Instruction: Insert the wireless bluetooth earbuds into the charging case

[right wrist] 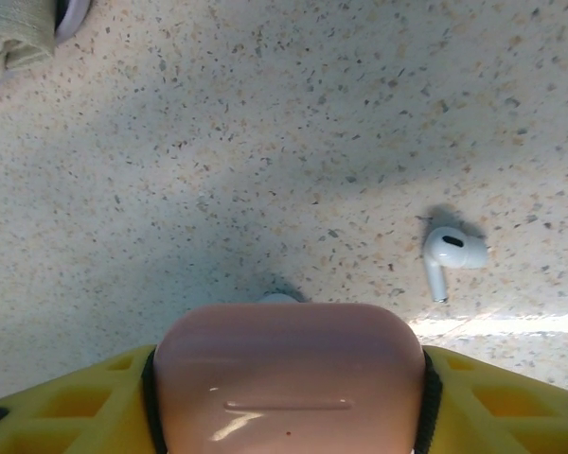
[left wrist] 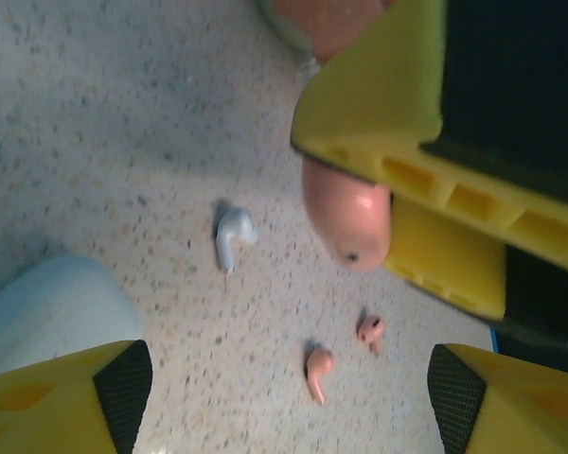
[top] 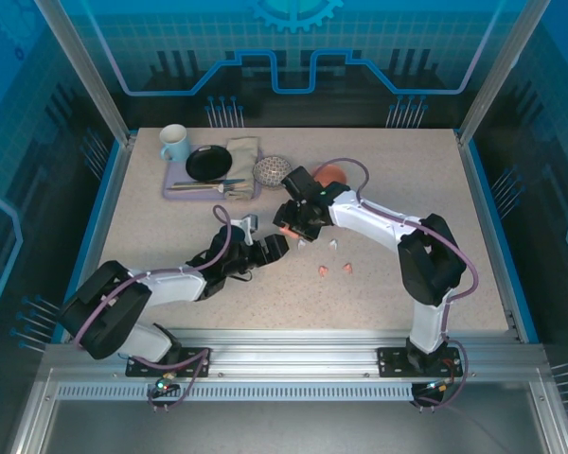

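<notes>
From above, the right gripper [top: 292,225] clamps a salmon-pink, pebble-shaped charging case [top: 286,230]; two tiny white earbuds [top: 304,244] and two salmon-pink earbuds [top: 322,271] lie loose on the speckled tabletop [top: 170,236] nearby. At the left wrist, the left gripper [left wrist: 284,388] gapes, holding nothing. At the right wrist, the case looks glossy and seamed, with one stemmed white earbud beside it.

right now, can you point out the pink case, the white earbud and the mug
pink case [right wrist: 289,378], right wrist view, middle of its front face
white earbud [right wrist: 452,250], right wrist view, its rounded head
mug [top: 177,150], top external view, its outer wall
</notes>
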You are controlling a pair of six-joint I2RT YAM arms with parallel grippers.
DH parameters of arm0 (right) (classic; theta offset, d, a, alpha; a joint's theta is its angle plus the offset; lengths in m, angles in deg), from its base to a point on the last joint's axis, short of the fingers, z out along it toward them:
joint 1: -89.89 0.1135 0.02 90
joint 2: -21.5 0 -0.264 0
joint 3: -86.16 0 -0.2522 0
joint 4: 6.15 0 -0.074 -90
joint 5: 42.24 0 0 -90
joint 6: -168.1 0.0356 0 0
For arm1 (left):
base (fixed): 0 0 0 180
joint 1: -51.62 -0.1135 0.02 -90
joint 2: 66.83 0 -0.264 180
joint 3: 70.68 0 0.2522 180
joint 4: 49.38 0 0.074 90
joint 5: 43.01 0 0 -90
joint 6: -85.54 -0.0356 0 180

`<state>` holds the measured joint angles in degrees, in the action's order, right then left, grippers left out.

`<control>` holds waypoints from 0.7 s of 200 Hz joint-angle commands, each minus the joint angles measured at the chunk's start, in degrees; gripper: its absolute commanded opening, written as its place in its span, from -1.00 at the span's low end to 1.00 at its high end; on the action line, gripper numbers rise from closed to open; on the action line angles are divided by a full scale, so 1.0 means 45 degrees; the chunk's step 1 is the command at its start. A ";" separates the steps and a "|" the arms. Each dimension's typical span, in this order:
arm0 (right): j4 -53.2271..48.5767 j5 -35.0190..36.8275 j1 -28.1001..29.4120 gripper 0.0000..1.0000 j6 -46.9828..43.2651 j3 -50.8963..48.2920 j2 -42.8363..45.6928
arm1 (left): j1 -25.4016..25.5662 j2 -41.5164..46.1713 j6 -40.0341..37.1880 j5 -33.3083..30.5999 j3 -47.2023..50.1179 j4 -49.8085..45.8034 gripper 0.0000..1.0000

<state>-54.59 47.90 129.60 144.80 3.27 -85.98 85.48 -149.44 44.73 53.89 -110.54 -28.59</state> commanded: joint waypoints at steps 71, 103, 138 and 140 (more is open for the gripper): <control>0.1480 -0.1633 -0.0281 0.20 0.2333 -0.0398 0.0271 | 0.0072 -0.1101 0.0124 -0.1390 -0.1101 0.2712 0.33; 0.1537 -0.1671 -0.0312 0.20 0.2502 -0.0476 0.0343 | 0.0074 -0.1193 0.0165 -0.1479 -0.1219 0.2861 0.17; 0.1990 -0.1944 -0.0357 0.20 0.2862 -0.0852 0.0351 | 0.0075 -0.1290 0.0192 -0.1499 -0.1288 0.2914 0.05; 0.2014 -0.1974 -0.0364 0.20 0.2895 -0.0887 0.0355 | 0.0073 -0.1306 0.0190 -0.1504 -0.1288 0.2915 0.04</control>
<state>-46.66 41.28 128.39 155.70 1.24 -85.76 85.48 -154.56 45.17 48.14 -114.19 -19.17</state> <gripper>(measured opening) 0.600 0.531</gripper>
